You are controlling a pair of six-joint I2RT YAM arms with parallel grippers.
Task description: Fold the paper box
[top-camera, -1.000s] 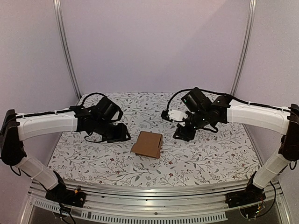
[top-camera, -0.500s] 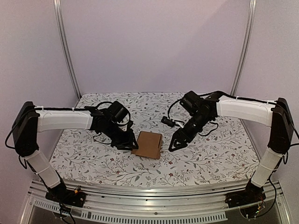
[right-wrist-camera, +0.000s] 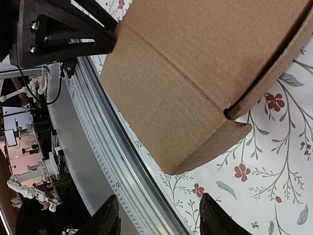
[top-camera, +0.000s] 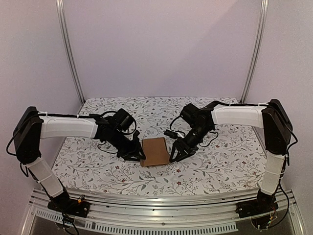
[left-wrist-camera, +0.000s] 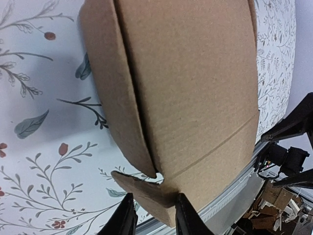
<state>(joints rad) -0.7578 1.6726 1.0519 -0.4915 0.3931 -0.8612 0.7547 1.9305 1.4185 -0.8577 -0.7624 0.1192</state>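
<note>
Corner of box (left-wrist-camera: 195, 88) between narrow left fingers (left-wrist-camera: 185, 220), grip unclear; right fingers (right-wrist-camera: 108, 220) wide, empty. Risk: cardboard slips, box skids.

The paper box (top-camera: 154, 152) is plain brown corrugated cardboard, unmarked, folded into a low, flattish shape, and it lies on the flower-patterned table (top-camera: 222, 164) near the middle, slightly toward the near edge. Its broad top panel faces up and is crossed by 1 crease close to its near end. Along 1 long side a narrower panel is folded down, leaving a dark, unclosed slit, and 1 small flap juts out at the near left corner.
</note>
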